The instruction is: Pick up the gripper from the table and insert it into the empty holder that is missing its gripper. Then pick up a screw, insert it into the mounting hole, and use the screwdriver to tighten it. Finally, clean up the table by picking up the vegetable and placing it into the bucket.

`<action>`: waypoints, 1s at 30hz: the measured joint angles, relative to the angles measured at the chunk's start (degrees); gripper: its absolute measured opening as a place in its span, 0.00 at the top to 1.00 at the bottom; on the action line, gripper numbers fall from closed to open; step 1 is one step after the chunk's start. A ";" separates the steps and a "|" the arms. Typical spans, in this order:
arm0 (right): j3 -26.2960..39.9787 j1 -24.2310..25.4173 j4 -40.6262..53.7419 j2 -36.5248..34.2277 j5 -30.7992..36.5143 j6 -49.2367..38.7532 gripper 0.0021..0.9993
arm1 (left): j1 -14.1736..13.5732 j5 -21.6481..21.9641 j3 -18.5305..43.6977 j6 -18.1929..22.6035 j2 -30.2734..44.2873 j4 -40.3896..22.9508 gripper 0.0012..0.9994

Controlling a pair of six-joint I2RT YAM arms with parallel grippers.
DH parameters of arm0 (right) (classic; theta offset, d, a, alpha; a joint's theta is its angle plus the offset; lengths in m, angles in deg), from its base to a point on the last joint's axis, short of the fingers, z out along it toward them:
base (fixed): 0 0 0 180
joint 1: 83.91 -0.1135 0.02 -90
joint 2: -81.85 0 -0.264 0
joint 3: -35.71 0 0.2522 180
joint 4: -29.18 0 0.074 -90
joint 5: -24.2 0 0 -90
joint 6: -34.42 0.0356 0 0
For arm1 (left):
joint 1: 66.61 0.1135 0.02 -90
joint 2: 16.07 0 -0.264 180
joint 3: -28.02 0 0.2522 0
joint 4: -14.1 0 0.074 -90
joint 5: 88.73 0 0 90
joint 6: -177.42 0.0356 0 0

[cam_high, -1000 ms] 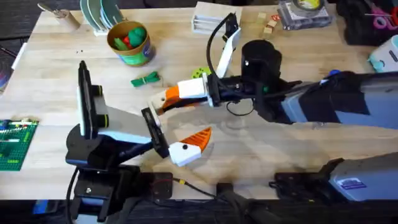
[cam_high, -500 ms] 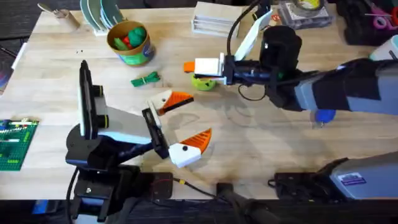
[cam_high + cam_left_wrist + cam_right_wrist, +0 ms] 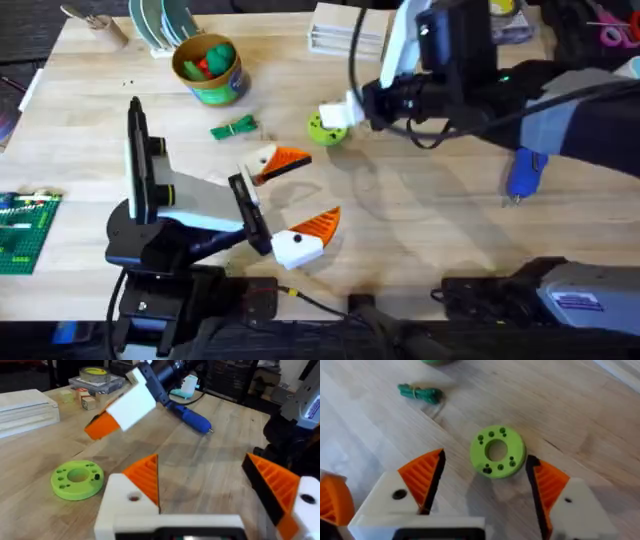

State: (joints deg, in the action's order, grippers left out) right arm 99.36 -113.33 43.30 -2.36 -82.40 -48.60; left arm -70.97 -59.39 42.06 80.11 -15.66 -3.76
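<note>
My right hand (image 3: 482, 487) hangs spread over the green disc (image 3: 497, 451), holding nothing. The vegetable (image 3: 420, 393) lies beyond it on the bench (image 3: 580, 415); my spread left hand (image 3: 210, 490) waits.

Light wooden table (image 3: 420, 225) over dark carpet floor (image 3: 25, 30)

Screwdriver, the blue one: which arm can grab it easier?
Right, probably. The screwdriver lies on the table's right side, just beside the right arm; the left gripper sits farther off, left of the middle.
</note>
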 joint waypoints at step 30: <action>7.38 -10.82 13.66 -7.92 17.93 -10.49 0.09 | 0.00 0.00 0.00 0.00 0.01 0.00 0.01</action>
State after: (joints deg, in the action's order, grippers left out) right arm 106.74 -124.15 56.96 -10.27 -64.47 -59.09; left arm -70.97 -59.39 42.06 80.11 -15.66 -3.76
